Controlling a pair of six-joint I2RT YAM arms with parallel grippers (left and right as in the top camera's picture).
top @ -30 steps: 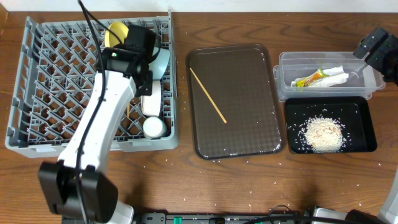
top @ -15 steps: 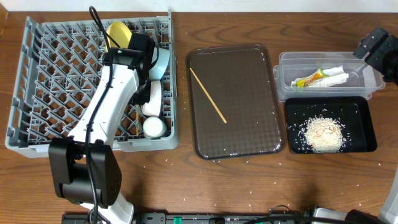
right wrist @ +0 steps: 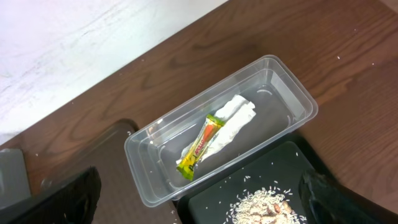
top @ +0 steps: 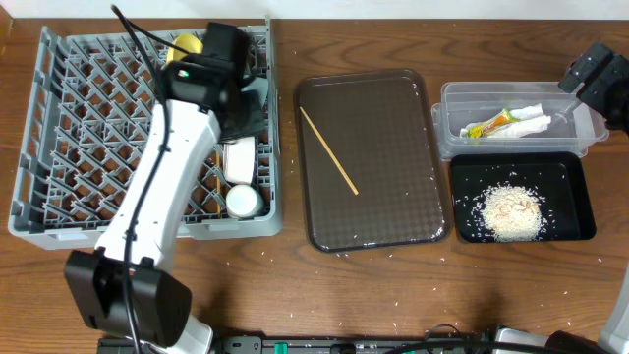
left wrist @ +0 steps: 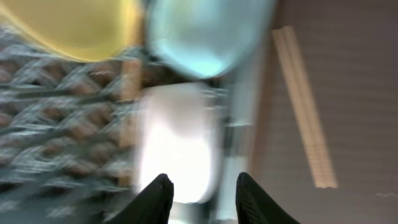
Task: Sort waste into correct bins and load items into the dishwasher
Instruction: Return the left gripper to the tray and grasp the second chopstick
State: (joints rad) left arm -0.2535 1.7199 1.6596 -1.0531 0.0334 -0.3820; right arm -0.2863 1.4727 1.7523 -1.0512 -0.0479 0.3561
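My left gripper point(top: 246, 118) hovers over the right column of the grey dishwasher rack point(top: 79, 128), jaws apart with nothing between them point(left wrist: 206, 200). Its blurred wrist view shows the white bowl point(left wrist: 177, 140) just below the fingertips. Beyond that stand the light blue bowl point(left wrist: 205, 31) and the yellow plate point(left wrist: 68, 25). The white cup point(top: 244, 200) sits in the rack's near right corner. One chopstick point(top: 327, 149) lies on the brown tray. My right gripper point(right wrist: 205, 208) hangs wide open above the clear tub point(right wrist: 298, 93), which holds the wrapper point(right wrist: 200, 146) and the napkin point(right wrist: 236, 121). Rice scraps point(top: 509, 211) lie in the black tray point(top: 585, 197).
The dark brown serving tray point(top: 393, 177) lies between the rack and the two bins. Stray rice grains dot the wooden table point(top: 373, 295) near the front edge. My left arm crosses the rack from the front and hides most of the blue bowl from above.
My left wrist has swung toward the back right of the rack, above the bowls. The right arm, the bins and the chopstick on the tray have not moved.
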